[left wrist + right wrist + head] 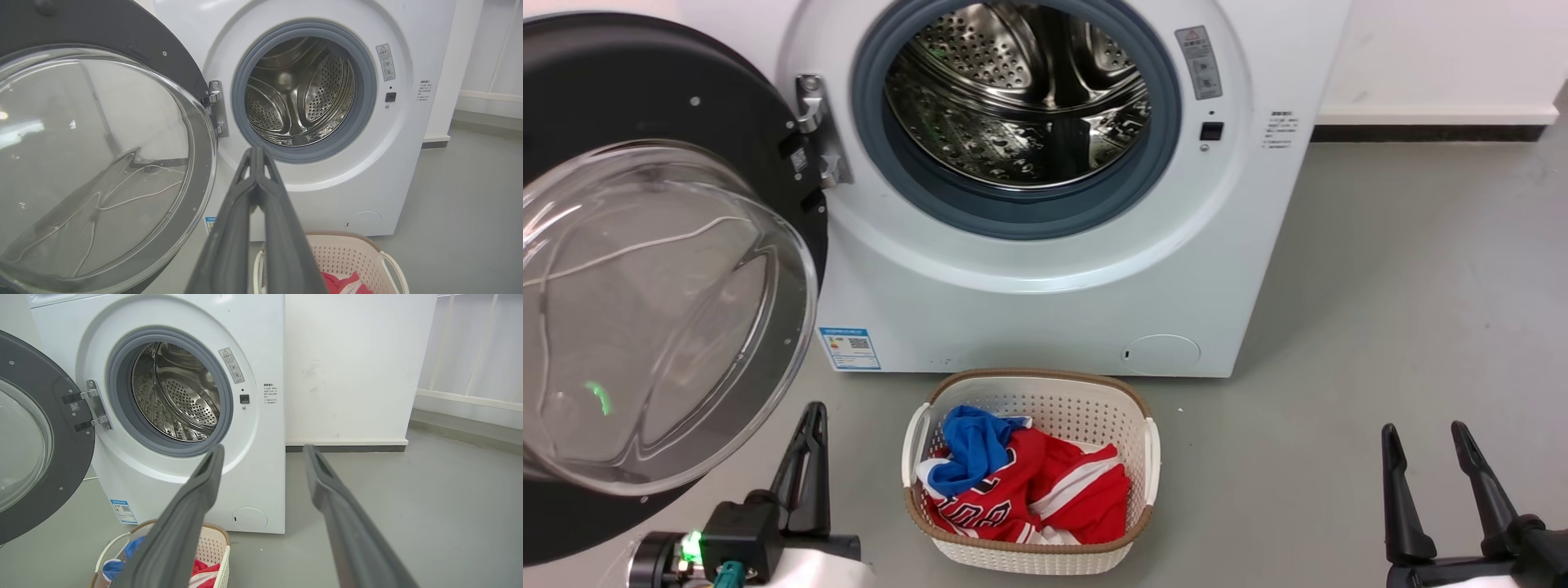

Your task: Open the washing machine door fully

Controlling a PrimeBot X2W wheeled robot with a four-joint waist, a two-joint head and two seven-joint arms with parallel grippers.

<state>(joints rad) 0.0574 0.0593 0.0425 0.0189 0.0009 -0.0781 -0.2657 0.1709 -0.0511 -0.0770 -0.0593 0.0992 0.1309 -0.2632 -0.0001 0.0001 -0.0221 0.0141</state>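
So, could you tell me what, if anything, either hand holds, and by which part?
Nothing is held: the left hand is shut on nothing beside the washing machine door, the right hand open.

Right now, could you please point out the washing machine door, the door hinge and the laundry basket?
washing machine door (662,318), head view, glass bowl.
door hinge (813,114), head view, metal bracket.
laundry basket (1045,404), head view, far wall.

Bright, even light is filling every view. Reflections are streaking the door (662,310) glass and glinting off the drum (1021,98). Wrist views are bowing straight lines near the edges.
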